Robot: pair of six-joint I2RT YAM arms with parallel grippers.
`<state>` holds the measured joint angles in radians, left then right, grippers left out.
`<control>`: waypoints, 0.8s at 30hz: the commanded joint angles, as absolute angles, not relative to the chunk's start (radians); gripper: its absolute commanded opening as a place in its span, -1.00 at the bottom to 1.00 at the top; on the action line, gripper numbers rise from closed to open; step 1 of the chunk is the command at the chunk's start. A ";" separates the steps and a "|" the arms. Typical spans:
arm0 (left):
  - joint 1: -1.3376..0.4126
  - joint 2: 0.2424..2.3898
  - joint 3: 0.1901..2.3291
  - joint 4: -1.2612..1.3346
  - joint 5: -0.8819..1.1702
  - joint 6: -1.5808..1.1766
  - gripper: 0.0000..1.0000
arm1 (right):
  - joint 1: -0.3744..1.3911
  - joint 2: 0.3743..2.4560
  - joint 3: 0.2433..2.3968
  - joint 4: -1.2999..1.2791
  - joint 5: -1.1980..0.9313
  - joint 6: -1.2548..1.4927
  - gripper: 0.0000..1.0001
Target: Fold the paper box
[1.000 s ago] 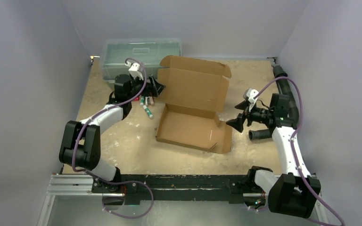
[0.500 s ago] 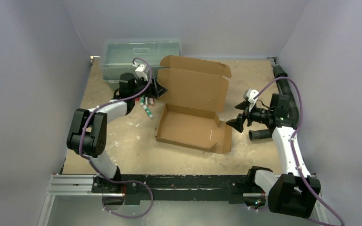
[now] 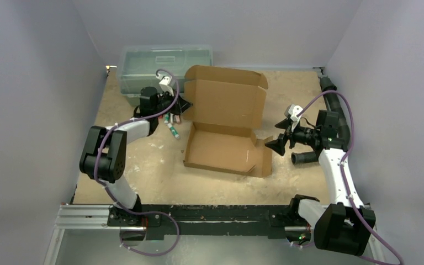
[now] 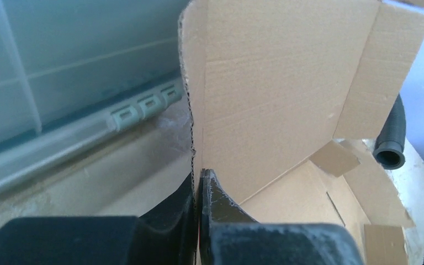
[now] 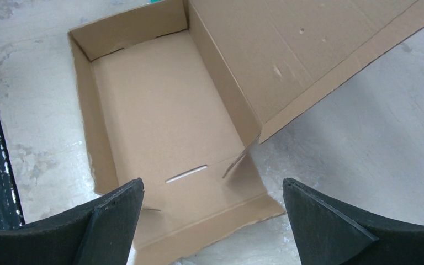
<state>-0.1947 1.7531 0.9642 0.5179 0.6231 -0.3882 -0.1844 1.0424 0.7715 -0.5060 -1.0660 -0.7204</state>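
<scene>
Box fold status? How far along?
Done: paper box tray walls mostly up. In hand: left gripper shut on the lid's left edge; right gripper open near the back right corner. Left: that corner's flap loose, lid not closed.
</scene>
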 commanded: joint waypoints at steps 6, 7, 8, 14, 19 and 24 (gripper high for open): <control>-0.270 1.369 0.650 0.704 0.299 -0.384 -1.00 | -0.190 1.049 0.728 -0.299 -0.923 -0.451 0.98; -0.299 1.327 0.615 0.699 0.243 -0.376 -1.00 | -0.190 1.055 0.722 -0.276 -0.882 -0.422 0.98; -0.337 1.289 0.579 0.694 0.177 -0.365 -1.00 | -0.190 1.063 0.718 -0.258 -0.864 -0.400 0.98; -0.468 1.110 0.426 0.690 -0.053 -0.372 -1.00 | -0.189 1.194 0.754 -0.221 -0.780 -0.317 0.98; -0.506 1.061 0.366 0.694 -0.108 -0.377 -1.00 | -0.185 1.331 0.821 -0.278 -0.703 -0.349 0.95; -0.517 1.058 0.356 0.699 -0.106 -0.386 -1.00 | -0.146 1.418 0.868 -0.286 -0.648 -0.380 0.67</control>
<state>-0.5056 1.0786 0.3599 0.6403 -0.0616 -0.3790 -0.1757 1.3808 0.7902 -0.2783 -0.7006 -0.3676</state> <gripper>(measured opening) 0.009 0.895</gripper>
